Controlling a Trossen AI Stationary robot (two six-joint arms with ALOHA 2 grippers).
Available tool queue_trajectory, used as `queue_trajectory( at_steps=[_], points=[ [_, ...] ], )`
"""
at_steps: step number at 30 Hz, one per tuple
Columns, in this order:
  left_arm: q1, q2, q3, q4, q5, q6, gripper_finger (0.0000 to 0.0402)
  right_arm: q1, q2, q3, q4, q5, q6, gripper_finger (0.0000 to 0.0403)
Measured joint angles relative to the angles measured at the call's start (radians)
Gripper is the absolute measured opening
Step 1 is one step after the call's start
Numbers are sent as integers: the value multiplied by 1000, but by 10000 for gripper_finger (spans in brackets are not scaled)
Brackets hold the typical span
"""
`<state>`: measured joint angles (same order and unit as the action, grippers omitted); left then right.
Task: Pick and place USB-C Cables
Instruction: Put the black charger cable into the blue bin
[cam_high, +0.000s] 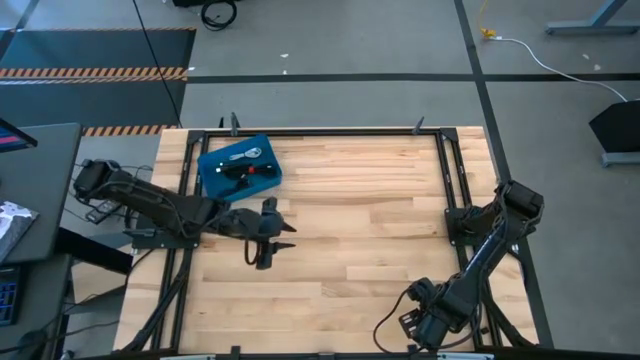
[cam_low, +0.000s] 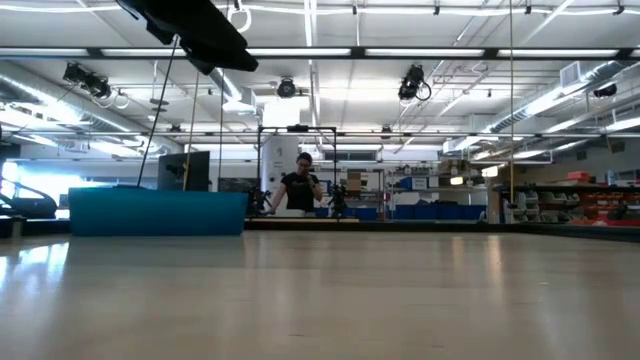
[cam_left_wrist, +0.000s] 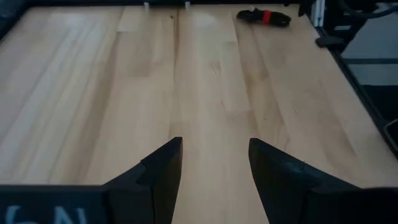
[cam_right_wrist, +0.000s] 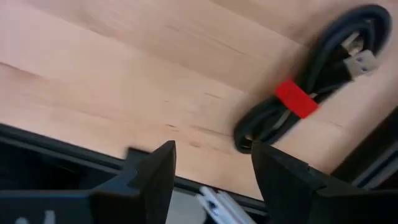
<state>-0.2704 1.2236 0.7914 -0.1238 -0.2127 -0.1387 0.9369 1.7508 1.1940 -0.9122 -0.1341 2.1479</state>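
The wooden table (cam_high: 340, 210) carries a blue tray (cam_high: 239, 166) near its far left corner, holding coiled cables (cam_high: 243, 165), whitish-grey and black ones. The left gripper (cam_high: 268, 232) hovers just beside the tray, fingers (cam_left_wrist: 163, 174) apart and empty. The right gripper (cam_right_wrist: 211, 180), fingers apart, hangs at the table's near right edge beside a black cable with a red band (cam_right_wrist: 311, 93), not touching it.
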Motion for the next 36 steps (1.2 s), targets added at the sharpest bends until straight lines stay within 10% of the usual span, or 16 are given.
queue_trajectory(
  at_steps=[36],
  points=[
    [-104, 0, 0, -2, -117, -61, 192, 69, -1, -228, 70, -42, 17, 172]
  ],
)
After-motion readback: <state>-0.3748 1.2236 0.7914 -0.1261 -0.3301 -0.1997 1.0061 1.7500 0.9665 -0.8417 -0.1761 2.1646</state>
